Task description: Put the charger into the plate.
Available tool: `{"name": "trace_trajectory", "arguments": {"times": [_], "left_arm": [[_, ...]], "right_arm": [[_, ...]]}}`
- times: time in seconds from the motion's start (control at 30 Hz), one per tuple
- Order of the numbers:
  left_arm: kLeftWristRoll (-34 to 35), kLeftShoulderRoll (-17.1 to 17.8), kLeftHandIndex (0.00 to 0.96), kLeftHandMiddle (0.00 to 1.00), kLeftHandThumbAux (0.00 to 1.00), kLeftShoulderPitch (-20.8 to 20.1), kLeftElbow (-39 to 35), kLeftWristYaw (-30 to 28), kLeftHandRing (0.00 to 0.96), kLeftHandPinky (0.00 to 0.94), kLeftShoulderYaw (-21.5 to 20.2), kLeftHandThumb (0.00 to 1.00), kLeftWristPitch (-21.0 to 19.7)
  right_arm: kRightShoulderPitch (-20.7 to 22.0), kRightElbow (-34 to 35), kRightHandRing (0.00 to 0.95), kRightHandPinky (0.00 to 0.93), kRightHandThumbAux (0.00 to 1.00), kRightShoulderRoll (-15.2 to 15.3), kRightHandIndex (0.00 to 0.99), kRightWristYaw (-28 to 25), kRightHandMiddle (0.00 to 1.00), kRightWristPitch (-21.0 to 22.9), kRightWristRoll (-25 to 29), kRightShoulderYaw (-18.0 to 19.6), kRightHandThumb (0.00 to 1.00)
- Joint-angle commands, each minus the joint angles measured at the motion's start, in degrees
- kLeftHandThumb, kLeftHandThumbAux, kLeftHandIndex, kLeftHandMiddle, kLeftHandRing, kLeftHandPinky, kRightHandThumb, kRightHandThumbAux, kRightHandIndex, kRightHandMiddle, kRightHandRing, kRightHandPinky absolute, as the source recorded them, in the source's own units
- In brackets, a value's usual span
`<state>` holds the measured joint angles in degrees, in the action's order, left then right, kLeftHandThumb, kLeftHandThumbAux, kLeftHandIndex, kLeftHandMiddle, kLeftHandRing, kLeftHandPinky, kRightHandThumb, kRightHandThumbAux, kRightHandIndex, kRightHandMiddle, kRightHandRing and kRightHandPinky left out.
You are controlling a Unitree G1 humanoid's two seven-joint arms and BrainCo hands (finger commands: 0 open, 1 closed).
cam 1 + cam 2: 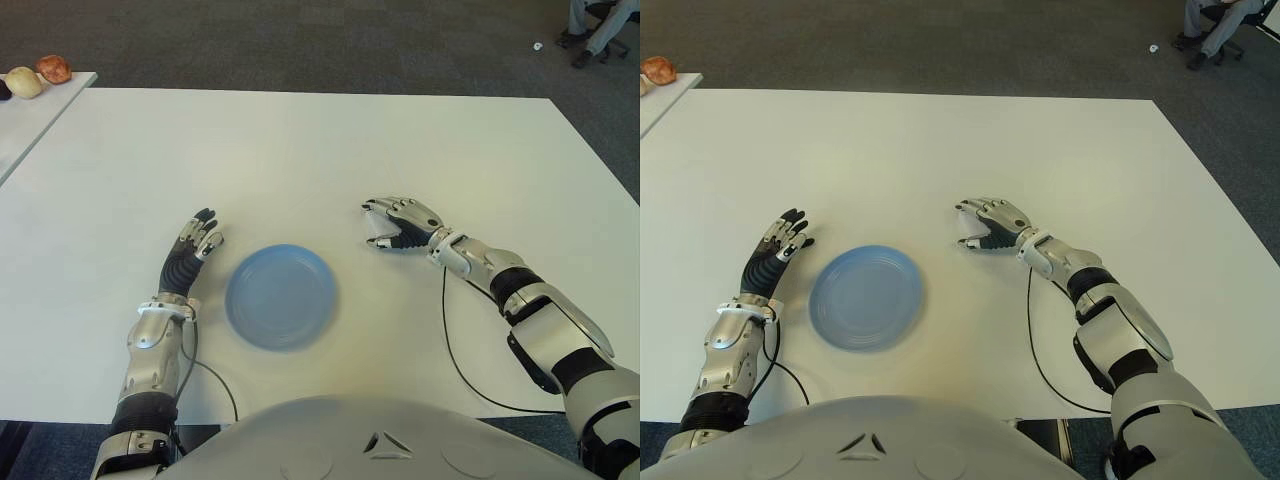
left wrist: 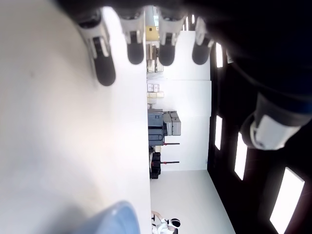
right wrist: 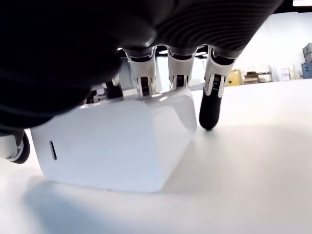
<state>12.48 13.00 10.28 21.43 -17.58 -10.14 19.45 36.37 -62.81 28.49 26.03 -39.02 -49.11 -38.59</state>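
The charger point(image 3: 117, 146), a white block, stands on the white table point(image 1: 300, 150), to the right of the blue plate point(image 1: 280, 295). My right hand point(image 1: 395, 225) covers it from above. Its fingers point(image 3: 178, 73) curl over the top edge and the thumb sits at the block's other side, and the hand is closing on the charger. Only a white sliver of the charger point(image 1: 381, 240) shows under the palm in the eye views. The block's underside still meets the table. The plate holds nothing. My left hand point(image 1: 195, 245) shows just left of the plate, fingers stretched out and holding nothing.
A second table at the far left carries round food items point(image 1: 40, 72). A person's legs and a chair point(image 1: 595, 30) show on the carpet at the far right. A black cable point(image 1: 450, 340) trails from my right forearm across the table's near right part.
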Motion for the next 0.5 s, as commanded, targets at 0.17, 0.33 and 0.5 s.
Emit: {"name": "trace_trajectory", "arguments": {"times": [0.17,0.33,0.5], "left_arm": [[-0.4,0.3,0.054,0.075,0.495,2.1,2.0,-1.2,0.036,0.002,0.3,0.0,-4.5],[-0.9,0.5,0.053,0.073,0.498,2.2,1.7,-0.9,0.034,0.0,0.4,0.0,-4.4],[-1.0,0.8,0.053,0.073,0.501,2.4,1.3,-0.9,0.035,0.004,0.4,0.0,-4.7]], "right_arm": [[-0.2,-2.0,0.751,0.793,0.364,0.2,0.583,8.8,0.765,6.4,-5.6,-2.7,0.185],[0.1,-2.5,0.819,0.844,0.419,-0.1,0.696,14.0,0.833,7.6,-7.3,-3.8,0.186],[0.2,-2.7,0.843,0.87,0.451,-0.3,0.744,15.6,0.856,7.4,-6.9,-3.7,0.198]]}}
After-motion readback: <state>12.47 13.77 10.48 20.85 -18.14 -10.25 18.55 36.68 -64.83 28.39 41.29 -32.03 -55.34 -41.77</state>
